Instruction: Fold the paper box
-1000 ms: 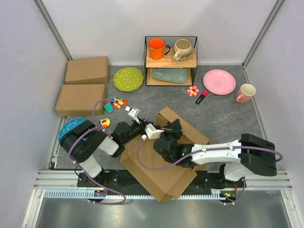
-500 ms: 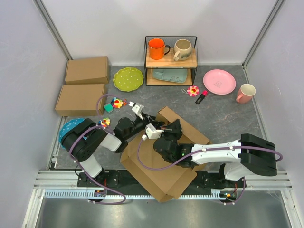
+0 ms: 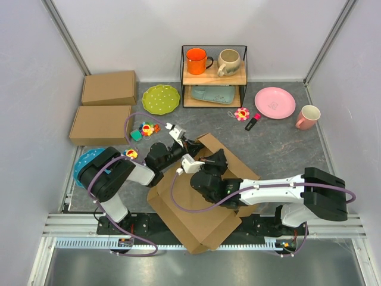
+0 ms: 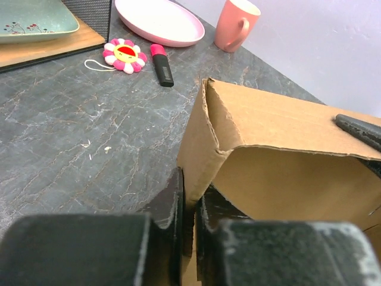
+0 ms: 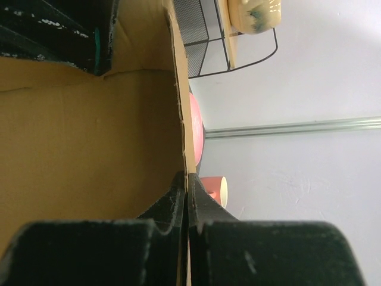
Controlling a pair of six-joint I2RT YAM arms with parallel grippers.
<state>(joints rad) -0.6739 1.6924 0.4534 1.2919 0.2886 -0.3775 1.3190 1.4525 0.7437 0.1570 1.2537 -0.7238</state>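
Observation:
The paper box [image 3: 202, 220] is a brown cardboard sheet, partly folded, lying in the middle of the table near the arm bases, with raised flaps at its far end. My left gripper [image 3: 189, 145] reaches in from the left and is shut on the upright corner flap; in the left wrist view its fingers [image 4: 176, 196] pinch the flap edge of the box [image 4: 280, 155]. My right gripper [image 3: 217, 159] is shut on a neighbouring wall edge. In the right wrist view that gripper [image 5: 187, 190] clamps the thin cardboard edge of the box [image 5: 89, 137].
Two ready-made cardboard boxes [image 3: 109, 88] [image 3: 101, 125] sit at the back left, beside a green plate [image 3: 161, 98]. A wire rack [image 3: 214, 77] holds mugs. A pink plate [image 3: 275, 102], pink mug [image 3: 308, 117], flower toy [image 3: 241, 114] and marker [image 3: 252, 123] lie at the right. Small toys [image 3: 146, 128] lie left of the grippers.
My left gripper moved up and toward the back of the table onto the corner flap and closed on it. The box's near end shifted slightly left. The right gripper kept its grip.

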